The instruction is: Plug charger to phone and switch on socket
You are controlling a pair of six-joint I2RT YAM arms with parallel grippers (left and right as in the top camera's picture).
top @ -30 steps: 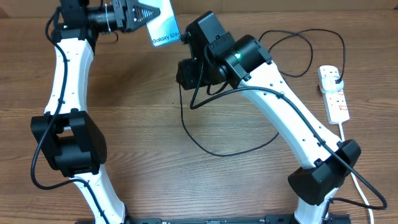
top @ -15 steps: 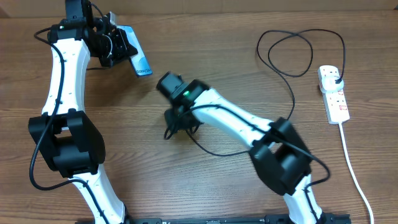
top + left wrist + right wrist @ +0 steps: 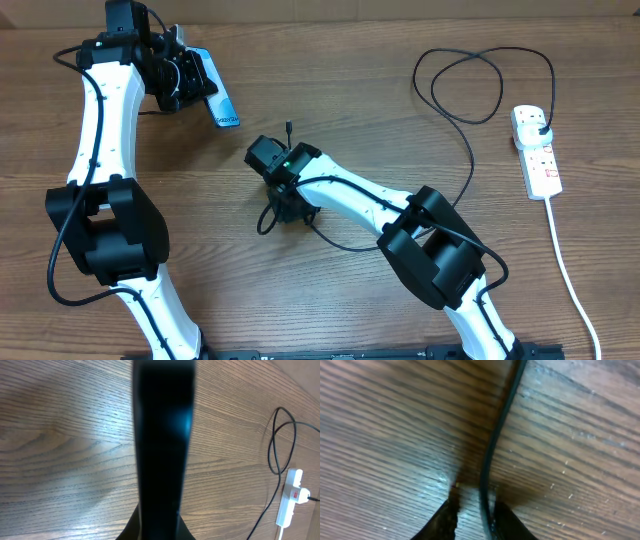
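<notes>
Overhead: clamping phone [image 3: 218,104] in left gripper [image 3: 195,82], far left, tilted. Right gripper [image 3: 285,208] sitting low at ctr over charger [image 3: 472,150]; socket [image 3: 537,150] lying far right.
Left wrist: holding phone [image 3: 162,435] edge-on; socket [image 3: 289,507] near right.
Right wrist: straddling charger [image 3: 495,445], fingertips [image 3: 449,515] slightly apart.

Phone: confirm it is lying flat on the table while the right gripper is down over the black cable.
Not right. The phone is not lying on the table. The left gripper holds it up, as the overhead view shows. The right gripper is indeed down over the black cable.
</notes>
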